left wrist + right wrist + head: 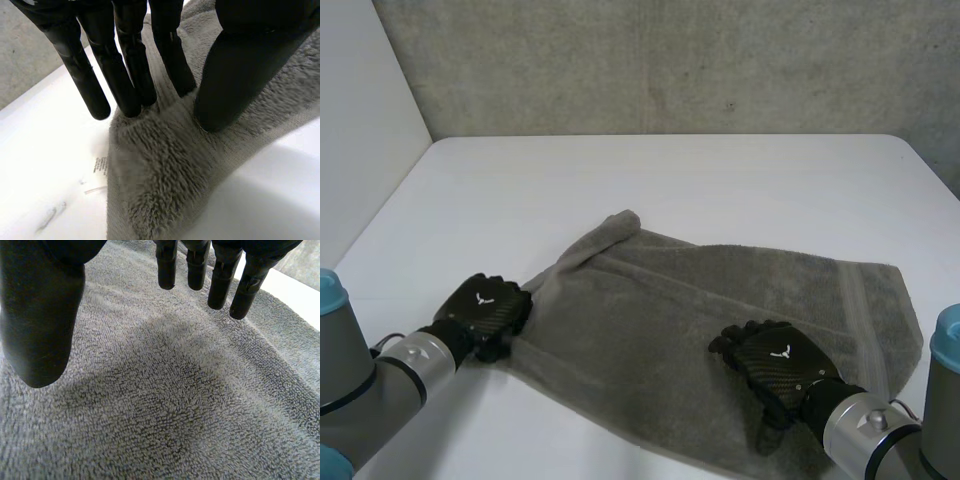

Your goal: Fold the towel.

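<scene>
I see one grey towel (650,330) spread, rumpled, on the white bench (670,180). My left hand (485,310) is at its left edge, fingers and thumb pinching a bunched ridge of cloth. My right hand (775,360) is over the near-right part, fingers and thumb apart, holding nothing.
</scene>
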`<state>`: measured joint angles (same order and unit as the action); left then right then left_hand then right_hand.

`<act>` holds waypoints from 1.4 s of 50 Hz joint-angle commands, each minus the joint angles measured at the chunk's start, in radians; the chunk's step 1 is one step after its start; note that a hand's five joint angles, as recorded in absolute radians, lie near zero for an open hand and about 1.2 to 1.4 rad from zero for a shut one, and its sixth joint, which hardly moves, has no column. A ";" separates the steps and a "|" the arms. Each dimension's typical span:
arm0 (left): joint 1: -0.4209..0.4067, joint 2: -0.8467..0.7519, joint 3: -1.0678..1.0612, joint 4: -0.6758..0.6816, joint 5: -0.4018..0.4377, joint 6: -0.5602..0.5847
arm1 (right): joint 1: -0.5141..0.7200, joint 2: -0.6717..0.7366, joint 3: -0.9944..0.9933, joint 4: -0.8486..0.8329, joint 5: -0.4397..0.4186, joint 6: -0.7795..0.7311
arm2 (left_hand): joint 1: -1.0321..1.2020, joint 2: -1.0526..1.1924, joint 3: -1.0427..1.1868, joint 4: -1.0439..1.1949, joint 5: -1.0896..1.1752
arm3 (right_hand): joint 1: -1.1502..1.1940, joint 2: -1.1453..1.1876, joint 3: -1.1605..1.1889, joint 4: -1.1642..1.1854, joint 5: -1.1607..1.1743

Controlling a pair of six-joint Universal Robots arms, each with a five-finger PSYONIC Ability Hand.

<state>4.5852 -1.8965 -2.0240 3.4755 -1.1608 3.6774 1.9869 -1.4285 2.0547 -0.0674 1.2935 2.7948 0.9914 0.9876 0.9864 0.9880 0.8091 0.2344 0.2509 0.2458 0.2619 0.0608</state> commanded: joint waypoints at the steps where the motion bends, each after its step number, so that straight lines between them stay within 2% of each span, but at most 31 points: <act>1: 0.000 -0.027 0.011 0.017 0.000 -0.002 | 0.000 0.007 0.007 -0.008 0.010 -0.043 | 0.405 0.409 0.410 0.408 0.413 | -0.060 -0.076 -0.071 -0.087 -0.061; 14: -0.019 -0.006 0.076 0.004 -0.013 -0.040 | -0.003 -0.004 -0.007 0.070 0.010 -0.037 | 0.405 0.409 0.410 0.408 0.413 | -0.060 -0.076 -0.071 -0.087 -0.061; 22: -0.051 0.010 0.203 -0.018 -0.020 -0.212 | 0.003 -0.003 0.005 0.100 0.001 -0.035 | 0.405 0.409 0.410 0.408 0.413 | -0.060 -0.076 -0.071 -0.087 -0.061; 27: -0.061 -0.009 0.254 -0.029 -0.043 -0.269 | 0.006 0.003 0.016 0.095 0.000 -0.035 | 0.405 0.409 0.410 0.408 0.413 | 0.029 0.013 0.018 0.002 0.028; 30: -0.065 -0.029 0.271 -0.030 -0.059 -0.281 | 0.012 0.002 0.021 0.086 -0.003 -0.035 | 0.405 0.409 0.410 0.408 0.413 | 0.103 0.087 0.092 0.076 0.102; 32: -0.066 -0.033 0.272 -0.029 -0.063 -0.281 | 0.016 -0.006 0.033 0.057 -0.013 -0.037 | 0.405 0.409 0.410 0.408 0.413 | 0.255 0.239 0.244 0.228 0.254; 50: -0.066 -0.041 0.280 -0.029 -0.069 -0.286 | 0.035 0.049 0.050 -0.023 0.001 -0.049 | 0.405 0.409 0.410 0.408 0.413 | 0.400 0.383 0.388 0.372 0.399; 52: -0.066 -0.041 0.278 -0.029 -0.069 -0.286 | 0.035 0.054 0.048 -0.025 0.003 -0.049 | 0.405 0.409 0.410 0.408 0.413 | 0.461 0.445 0.450 0.434 0.460; 54: -0.066 -0.041 0.278 -0.030 -0.069 -0.286 | 0.035 0.054 0.051 -0.046 0.006 -0.049 | 0.405 0.409 0.410 0.408 0.413 | 0.806 0.789 0.794 0.778 0.805; 55: -0.066 -0.041 0.278 -0.030 -0.069 -0.286 | 0.035 0.054 0.052 -0.046 0.006 -0.049 | 0.405 0.409 0.410 0.408 0.413 | 0.808 0.791 0.796 0.780 0.807; 56: -0.066 -0.041 0.277 -0.030 -0.069 -0.286 | 0.033 0.053 0.053 -0.069 0.010 -0.049 | 0.405 0.409 0.410 0.408 0.413 | 1.040 1.024 1.029 1.013 1.039; 57: -0.066 -0.041 0.275 -0.032 -0.069 -0.286 | 0.033 0.053 0.053 -0.069 0.010 -0.049 | 0.405 0.409 0.410 0.408 0.413 | 1.042 1.026 1.031 1.015 1.042; 58: -0.066 -0.041 0.275 -0.032 -0.069 -0.286 | 0.032 0.051 0.058 -0.095 0.018 -0.049 | 0.405 0.409 0.410 0.408 0.413 | 1.161 1.144 1.149 1.133 1.160; 65: -0.066 -0.029 0.257 -0.039 -0.069 -0.287 | 0.013 0.028 0.056 -0.146 0.084 -0.060 | 0.405 0.409 0.410 0.408 0.413 | 1.162 1.145 1.150 1.134 1.161; 67: -0.068 -0.027 0.255 -0.050 -0.069 -0.287 | 0.001 -0.042 0.055 -0.150 0.122 -0.070 | 0.405 0.409 0.410 0.408 0.413 | 1.162 1.145 1.150 1.134 1.161; 70: -0.066 -0.020 0.240 -0.096 -0.068 -0.287 | -0.035 -0.101 0.045 -0.149 0.127 -0.084 | 0.405 0.409 0.410 0.408 0.413 | 1.162 1.145 1.150 1.134 1.161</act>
<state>4.5188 -1.9264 -1.7654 3.4333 -1.2303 3.3899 1.9969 -1.4221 2.1114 -0.2152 1.3845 2.7327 1.1857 1.2172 1.2161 1.2172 1.0226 1.3241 1.3161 1.3243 1.3400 1.1736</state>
